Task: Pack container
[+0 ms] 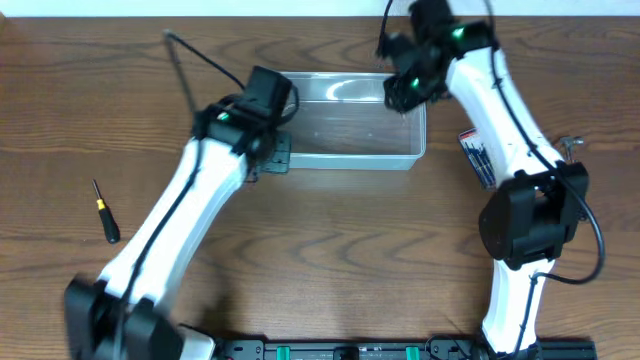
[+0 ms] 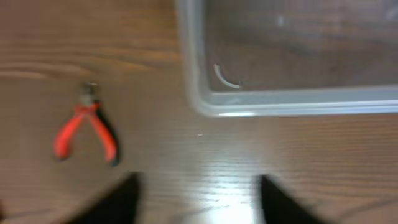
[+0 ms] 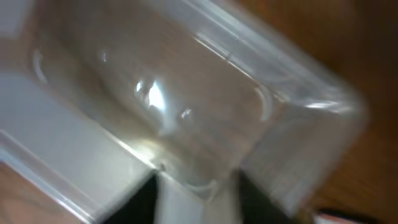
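Container (image 1: 350, 160), a clear tub, sits on the table (image 1: 330, 250) between both arms and looks empty, so packing has barely begun, by my reckoning. The left pincer (image 2: 196, 208) hovers released, jaws wide. The tub's corner lies just ahead to its right and the red-handled pliers (image 2: 87, 130) ahead to its left, probably the next pick. The right pincer (image 3: 196, 202) is also unclenched, hovering well above the tub's rim, not touching it. Bare wood surrounds the pliers, but the nearby tub wall limits a sideways swing.
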`<state>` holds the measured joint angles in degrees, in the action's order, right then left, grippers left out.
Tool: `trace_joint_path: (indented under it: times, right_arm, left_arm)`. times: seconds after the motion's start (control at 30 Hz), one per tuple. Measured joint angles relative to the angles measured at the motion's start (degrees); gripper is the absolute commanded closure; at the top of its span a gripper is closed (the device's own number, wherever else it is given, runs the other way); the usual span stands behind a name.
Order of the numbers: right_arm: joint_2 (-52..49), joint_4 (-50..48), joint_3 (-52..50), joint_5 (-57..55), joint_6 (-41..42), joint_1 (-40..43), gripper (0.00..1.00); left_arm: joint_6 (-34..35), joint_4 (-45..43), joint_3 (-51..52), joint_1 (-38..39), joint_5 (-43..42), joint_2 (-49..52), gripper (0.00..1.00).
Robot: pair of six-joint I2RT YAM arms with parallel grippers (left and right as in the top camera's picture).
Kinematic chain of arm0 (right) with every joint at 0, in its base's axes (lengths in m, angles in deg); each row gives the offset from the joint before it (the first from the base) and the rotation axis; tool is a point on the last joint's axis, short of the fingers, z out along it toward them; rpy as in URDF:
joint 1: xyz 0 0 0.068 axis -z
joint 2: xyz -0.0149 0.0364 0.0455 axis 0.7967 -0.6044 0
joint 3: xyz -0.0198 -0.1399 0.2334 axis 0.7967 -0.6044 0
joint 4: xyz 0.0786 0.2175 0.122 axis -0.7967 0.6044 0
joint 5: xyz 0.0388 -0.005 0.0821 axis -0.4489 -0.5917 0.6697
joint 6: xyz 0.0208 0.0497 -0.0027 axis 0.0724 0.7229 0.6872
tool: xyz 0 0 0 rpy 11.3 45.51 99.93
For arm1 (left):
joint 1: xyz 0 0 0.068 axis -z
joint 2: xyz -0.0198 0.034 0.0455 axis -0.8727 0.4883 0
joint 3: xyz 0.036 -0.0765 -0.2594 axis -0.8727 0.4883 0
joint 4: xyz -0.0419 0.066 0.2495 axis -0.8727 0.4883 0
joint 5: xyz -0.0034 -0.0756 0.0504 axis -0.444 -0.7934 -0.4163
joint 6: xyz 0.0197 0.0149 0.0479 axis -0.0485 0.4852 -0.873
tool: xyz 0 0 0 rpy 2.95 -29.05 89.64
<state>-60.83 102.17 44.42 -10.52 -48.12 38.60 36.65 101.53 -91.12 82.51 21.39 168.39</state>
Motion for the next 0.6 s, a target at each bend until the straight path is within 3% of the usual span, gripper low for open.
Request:
trace_joint_path:
  times: [0.03,0.17,0.33,0.6]
  right_arm:
    - [0.00,2.47,4.04,0.02,0.11,0.55,0.01]
    - [0.17,10.91,17.00,-0.07,-0.15,2.80,0.01]
    - [1.29,23.74,25.24,-4.55,2.47,7.85,0.01]
    - [1.95,26.58,19.30,-12.90,5.18,20.04,0.01]
  left_arm:
    - [-0.07,0.26,-0.02,-0.17,0.44,-2.25,0.02]
    - [-0.11,1.97,-0.09,-2.36,1.55,-11.32,0.02]
    - [0.37,7.39,-0.17,-8.98,2.36,-20.20,0.02]
    - [5.14,15.32,-0.20,-15.28,2.80,-26.23,0.02]
